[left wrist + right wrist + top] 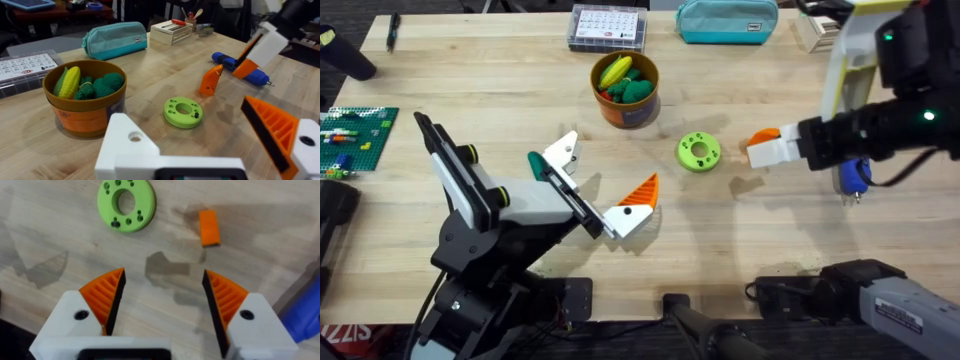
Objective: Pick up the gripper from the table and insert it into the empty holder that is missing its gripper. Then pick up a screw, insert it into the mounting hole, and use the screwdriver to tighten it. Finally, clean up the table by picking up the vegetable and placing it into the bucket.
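Right claw (162, 297): wide open, empty, hovering over bare worktop (165, 245).
Vegetable (126, 205): lying flat just ahead, probably next to grasp.
Bucket (625, 104): beyond vegetable, already holding toys.

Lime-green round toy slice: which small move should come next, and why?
Probably the right gripper should ease toward the lime-green round toy slice and descend. Its jaws are open and empty above bare wood, the slice lies flat nearby, and the orange cylindrical bucket stands just beyond.
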Controlling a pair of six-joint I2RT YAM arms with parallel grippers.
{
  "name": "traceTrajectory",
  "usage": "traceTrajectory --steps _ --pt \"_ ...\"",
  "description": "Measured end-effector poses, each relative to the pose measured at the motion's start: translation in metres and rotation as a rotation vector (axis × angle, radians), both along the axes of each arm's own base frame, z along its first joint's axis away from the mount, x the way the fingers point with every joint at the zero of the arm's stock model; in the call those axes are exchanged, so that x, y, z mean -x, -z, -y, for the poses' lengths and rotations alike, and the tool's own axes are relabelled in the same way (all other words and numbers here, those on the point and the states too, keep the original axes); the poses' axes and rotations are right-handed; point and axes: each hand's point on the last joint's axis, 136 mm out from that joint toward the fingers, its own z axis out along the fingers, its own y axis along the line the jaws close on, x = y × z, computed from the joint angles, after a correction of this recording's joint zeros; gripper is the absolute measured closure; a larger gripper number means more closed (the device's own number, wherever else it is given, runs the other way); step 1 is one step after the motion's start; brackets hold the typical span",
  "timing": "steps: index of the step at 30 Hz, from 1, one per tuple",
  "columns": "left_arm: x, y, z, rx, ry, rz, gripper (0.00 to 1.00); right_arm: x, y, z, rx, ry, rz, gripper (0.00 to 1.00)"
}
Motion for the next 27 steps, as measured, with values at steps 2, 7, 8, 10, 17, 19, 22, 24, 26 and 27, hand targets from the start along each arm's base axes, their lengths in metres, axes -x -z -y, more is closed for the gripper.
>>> traceTrajectory --steps 2,7,8,10,17,19,22,24,26,27 --pt "0.0 0.0 0.0 -0.001 -0.001 -0.003 0.013 -0.001 0.004 -0.001 0.003 -0.005 -0.016 0.085" --pt "-0.002 0.0 -0.001 -0.002 -0.011 -0.003 0.013 -0.004 -0.003 -0.002 0.013 -0.015 -0.009 0.085" --pt "-0.002 0.0 -0.002 -0.002 -0.016 -0.003 0.013 -0.009 -0.011 -0.002 0.019 -0.012 0.018 0.085" --pt "-0.004 0.0 -0.003 -0.002 -0.026 -0.003 0.013 -0.024 -0.035 0.0 0.028 -0.002 0.102 0.085" --pt "-0.004 0.0 -0.004 -0.003 -0.031 -0.003 0.013 -0.026 -0.078 0.01 0.071 0.004 0.251 0.085" --pt "-0.004 0.001 -0.004 -0.003 -0.032 -0.003 0.013 -0.024 -0.072 0.011 0.096 -0.028 0.228 0.085" --pt "-0.004 0.001 -0.004 -0.003 -0.034 -0.003 0.013 -0.027 -0.055 0.011 0.134 -0.09 0.166 0.085" --pt "-0.004 0.001 -0.004 -0.003 -0.034 -0.003 0.013 -0.031 -0.043 0.011 0.152 -0.123 0.125 0.085" --pt "-0.004 0.001 -0.004 -0.003 -0.034 -0.003 0.013 -0.037 -0.03 0.011 0.165 -0.146 0.084 0.085" --pt "-0.005 0.001 -0.004 -0.003 -0.035 -0.003 0.013 -0.039 -0.023 0.012 0.17 -0.153 0.061 0.085"
